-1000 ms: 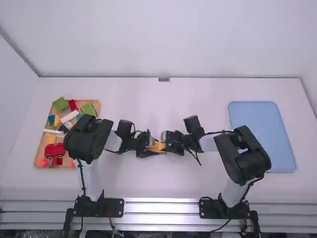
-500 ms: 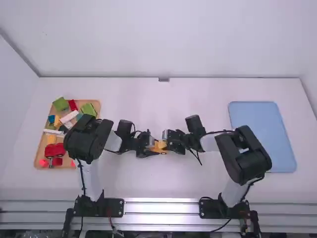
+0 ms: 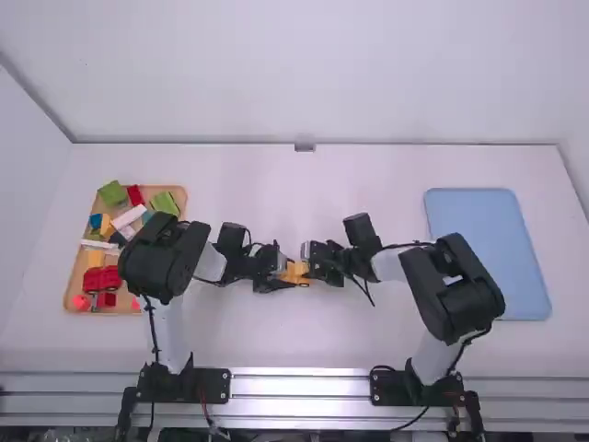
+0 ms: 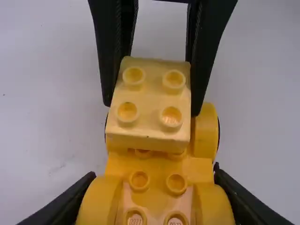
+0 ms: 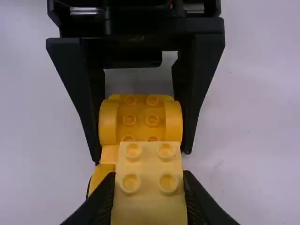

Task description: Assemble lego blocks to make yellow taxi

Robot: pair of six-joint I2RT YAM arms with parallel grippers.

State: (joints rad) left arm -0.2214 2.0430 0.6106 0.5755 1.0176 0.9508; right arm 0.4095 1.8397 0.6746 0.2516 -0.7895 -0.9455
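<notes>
Black left gripper (image 3: 289, 273), just left of the high view's centre, clamps a yellow plastic wheeled base (image 4: 159, 168); to its right, the right gripper (image 4: 151, 108) pinches a pale-yellow four-stud block (image 5: 149, 161) over it. Brace the base, align both squarely, then press straight down.

Your table (image 3: 276, 184) is white. You have a wooden tray (image 3: 181, 191) lying on its left side and a blue tray (image 3: 488, 249) lying on its right, well apart. You will note, in the left wrist view, a dark speck (image 4: 3, 95) and a faint smudge (image 4: 58, 166) on the surface
</notes>
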